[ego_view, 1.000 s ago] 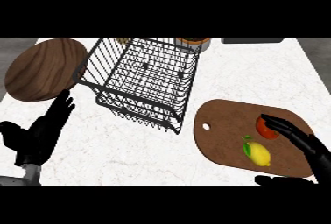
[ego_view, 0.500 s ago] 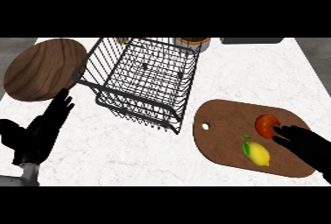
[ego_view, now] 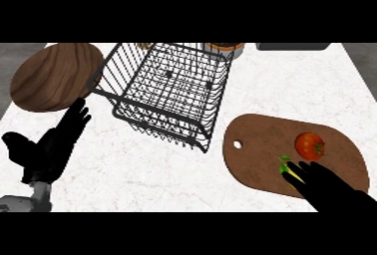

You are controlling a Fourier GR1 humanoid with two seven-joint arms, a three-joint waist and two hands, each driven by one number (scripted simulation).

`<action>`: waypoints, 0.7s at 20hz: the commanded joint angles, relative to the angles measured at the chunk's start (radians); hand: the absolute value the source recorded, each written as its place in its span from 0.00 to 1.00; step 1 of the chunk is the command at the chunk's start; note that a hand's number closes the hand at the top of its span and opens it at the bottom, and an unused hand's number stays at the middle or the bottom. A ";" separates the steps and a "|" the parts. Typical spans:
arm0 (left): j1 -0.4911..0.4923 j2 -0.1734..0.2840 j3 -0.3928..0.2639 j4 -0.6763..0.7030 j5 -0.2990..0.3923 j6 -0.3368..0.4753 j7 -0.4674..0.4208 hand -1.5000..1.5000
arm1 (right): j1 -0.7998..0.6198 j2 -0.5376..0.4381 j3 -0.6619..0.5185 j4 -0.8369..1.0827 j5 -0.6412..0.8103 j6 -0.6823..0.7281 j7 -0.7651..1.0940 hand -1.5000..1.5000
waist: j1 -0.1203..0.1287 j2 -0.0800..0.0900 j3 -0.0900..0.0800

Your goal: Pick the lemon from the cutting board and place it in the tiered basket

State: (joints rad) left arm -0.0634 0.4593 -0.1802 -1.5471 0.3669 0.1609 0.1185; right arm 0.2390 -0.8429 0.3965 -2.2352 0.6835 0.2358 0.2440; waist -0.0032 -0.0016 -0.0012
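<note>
On the brown cutting board (ego_view: 254, 149) at the right lies the lemon (ego_view: 290, 172). Only a yellow sliver and its green leaf show at the tips of my right hand (ego_view: 331, 191). That hand comes in from the lower right, its fingers stretched flat over the fruit, and it hides whether they touch it. The black wire tiered basket (ego_view: 165, 92) stands tilted at the counter's middle, to the upper left of the board. My left hand (ego_view: 48, 149) rests open at the left edge, fingers up, holding nothing.
A red tomato (ego_view: 310, 145) sits on the board just above the lemon, close to my right hand. A round dark wooden board (ego_view: 53, 75) lies at the far left. Jars (ego_view: 223, 47) and a dark tray (ego_view: 290, 46) line the back edge.
My right hand has slid down and left from beside the tomato to lie over the lemon, uncovering the tomato. The left hand has stayed put.
</note>
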 commanded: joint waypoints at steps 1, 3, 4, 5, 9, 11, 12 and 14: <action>-0.055 -0.013 0.031 0.062 0.001 -0.030 0.022 0.50 | 0.020 0.093 0.069 0.146 0.143 -0.084 -0.043 0.00 | -0.003 0.002 0.002; -0.015 -0.005 0.049 0.032 -0.009 -0.051 -0.010 0.50 | -0.031 0.152 0.079 0.205 0.171 -0.070 0.002 0.00 | 0.005 0.002 0.001; 0.005 -0.047 0.018 0.064 -0.052 -0.043 -0.061 0.50 | -0.056 0.133 0.030 0.202 0.126 -0.005 0.008 0.00 | 0.004 0.002 0.001; 0.010 -0.055 0.019 0.032 -0.061 -0.015 -0.013 0.50 | -0.052 0.170 0.063 0.205 0.178 -0.016 0.032 0.00 | 0.004 0.001 0.001; -0.006 -0.072 0.033 0.008 -0.074 -0.029 0.026 0.50 | -0.039 0.219 0.051 0.289 0.243 -0.075 -0.014 0.00 | 0.001 0.001 0.001; -0.061 -0.038 0.087 0.036 -0.044 -0.074 0.069 0.50 | -0.053 0.213 0.010 0.381 0.248 -0.114 -0.092 0.00 | 0.000 0.002 0.001; 0.055 -0.085 0.027 -0.030 -0.091 -0.031 0.001 0.50 | -0.096 0.264 0.061 0.489 0.298 -0.168 -0.113 0.00 | 0.010 0.002 0.002; -0.008 -0.070 0.082 -0.006 -0.071 -0.073 0.052 0.50 | -0.098 0.297 0.052 0.489 0.335 -0.168 -0.107 0.00 | 0.004 0.001 0.001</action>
State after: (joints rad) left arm -0.0778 0.4083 -0.1150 -1.5397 0.3109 0.1057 0.1546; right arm 0.1510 -0.6029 0.4413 -1.8381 0.9433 0.1241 0.1731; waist 0.0014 0.0001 0.0003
